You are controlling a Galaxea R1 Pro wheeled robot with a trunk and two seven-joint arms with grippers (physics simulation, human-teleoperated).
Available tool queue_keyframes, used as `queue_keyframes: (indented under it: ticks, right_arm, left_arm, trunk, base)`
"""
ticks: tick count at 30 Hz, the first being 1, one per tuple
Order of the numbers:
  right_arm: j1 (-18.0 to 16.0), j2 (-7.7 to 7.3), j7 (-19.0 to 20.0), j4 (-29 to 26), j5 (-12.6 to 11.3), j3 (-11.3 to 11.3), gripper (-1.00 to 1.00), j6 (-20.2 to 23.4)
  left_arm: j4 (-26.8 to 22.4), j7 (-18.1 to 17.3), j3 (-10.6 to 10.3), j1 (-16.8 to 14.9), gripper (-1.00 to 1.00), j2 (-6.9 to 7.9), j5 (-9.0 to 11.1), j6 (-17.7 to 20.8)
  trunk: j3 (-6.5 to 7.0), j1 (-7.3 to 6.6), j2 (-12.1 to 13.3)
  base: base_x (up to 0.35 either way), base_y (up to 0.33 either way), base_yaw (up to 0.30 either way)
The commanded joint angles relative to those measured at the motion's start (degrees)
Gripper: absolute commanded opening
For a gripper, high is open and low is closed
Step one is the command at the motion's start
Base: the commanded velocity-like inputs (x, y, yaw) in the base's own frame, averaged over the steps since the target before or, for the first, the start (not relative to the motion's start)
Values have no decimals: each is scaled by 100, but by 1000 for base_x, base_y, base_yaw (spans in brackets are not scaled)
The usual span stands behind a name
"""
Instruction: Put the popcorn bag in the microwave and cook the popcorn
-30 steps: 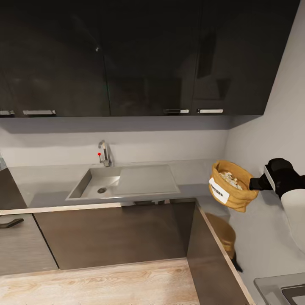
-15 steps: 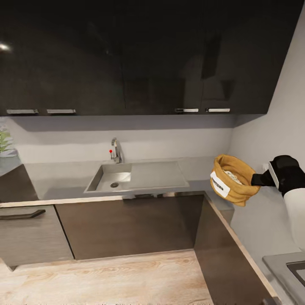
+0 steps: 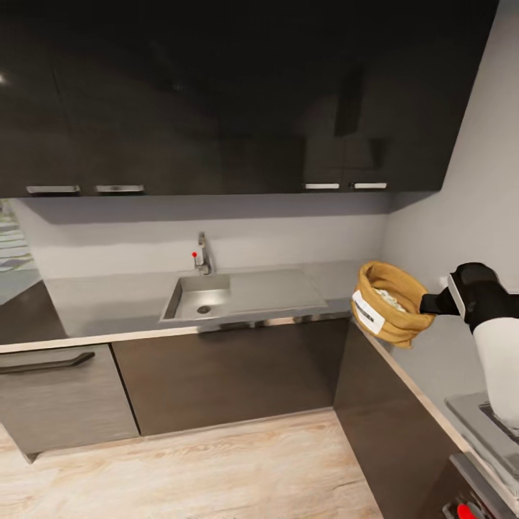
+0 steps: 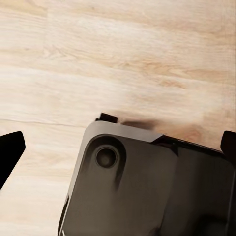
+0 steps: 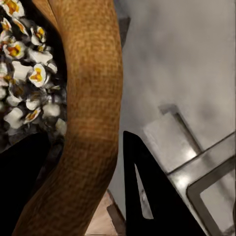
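From the head view, the right gripper (image 3: 427, 304) holds the popcorn bag (image 3: 388, 312) in the air above the tabletop (image 3: 108, 303) corner, near the sink (image 3: 198, 297).

Left wrist: jaws spread wide over wooden floor (image 4: 123, 59).

Right wrist: jaws clamp the bag's rim; popcorn (image 5: 24, 69) inside.

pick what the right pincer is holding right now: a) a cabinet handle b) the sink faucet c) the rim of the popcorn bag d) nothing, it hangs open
c: the right pincer pinches the rim of the popcorn bag, held up in the air over the countertop, and the right wrist view shows one dark finger on each side of the bag wall, with popcorn inside.
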Motion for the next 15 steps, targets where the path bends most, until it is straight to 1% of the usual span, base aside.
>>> queue_keyframes:
  ticks: [1, 2, 3, 4, 6, 7, 8, 9, 13, 15]
  right_arm:
    - [-24, 148, -134, -3, 101, -28, -100, 18]
    - [-40, 288, -386, -7, 95, -37, -100, 18]
    - [-57, 374, -552, -8, 93, -69, -100, 18]
    - [-122, 489, -772, -9, 90, -225, -100, 18]
    - [-301, 688, -1233, 4, 105, -730, -100, 18]
    - [-385, 820, -1602, 9, 103, -914, -100, 18]
    - [-427, 945, -1892, 3, 94, -1003, -100, 18]
    - [-445, 1018, -2044, 0, 90, -1041, -100, 18]
    - [-461, 1064, -2215, -1, 92, -1073, -100, 18]
    - [-497, 1068, -2435, 7, 93, -1211, -100, 18]
  left_arm:
    - [5, -5, 9, 1, 100, -3, 9, -17]
    - [5, -5, 7, 3, 100, -2, 9, -17]
    - [5, -5, 10, 3, 100, -2, 9, -17]
    - [5, -5, 8, 3, 100, -1, 9, -17]
    - [5, -5, 6, 4, 100, -1, 9, -17]
    - [5, -5, 6, 4, 100, -1, 9, -17]
    - [5, -5, 6, 4, 100, -1, 9, -17]
    - [5, -5, 5, 4, 100, -3, 9, -17]
    - [5, -5, 6, 4, 100, -3, 9, -17]
    - [5, -5, 6, 4, 100, -8, 9, -17]
  trunk:
    - [-3, 0, -6]
    - [-3, 0, -6]
    - [-3, 0, -6]
    - [-3, 0, -6]
    - [-3, 0, -6]
    - [-3, 0, -6]
    - [-3, 0, -6]
    - [-3, 0, -6]
    - [-3, 0, -6]
    - [-3, 0, -6]
  base:
    - [-187, 329, -297]
    - [-186, 329, -299]
    - [-184, 329, -299]
    - [-182, 329, -300]
    - [-180, 329, -300]
    - [-179, 329, -300]
    - [-178, 329, -300]
    - [-176, 329, -300]
    - [-173, 329, -300]
    - [-166, 329, -286]
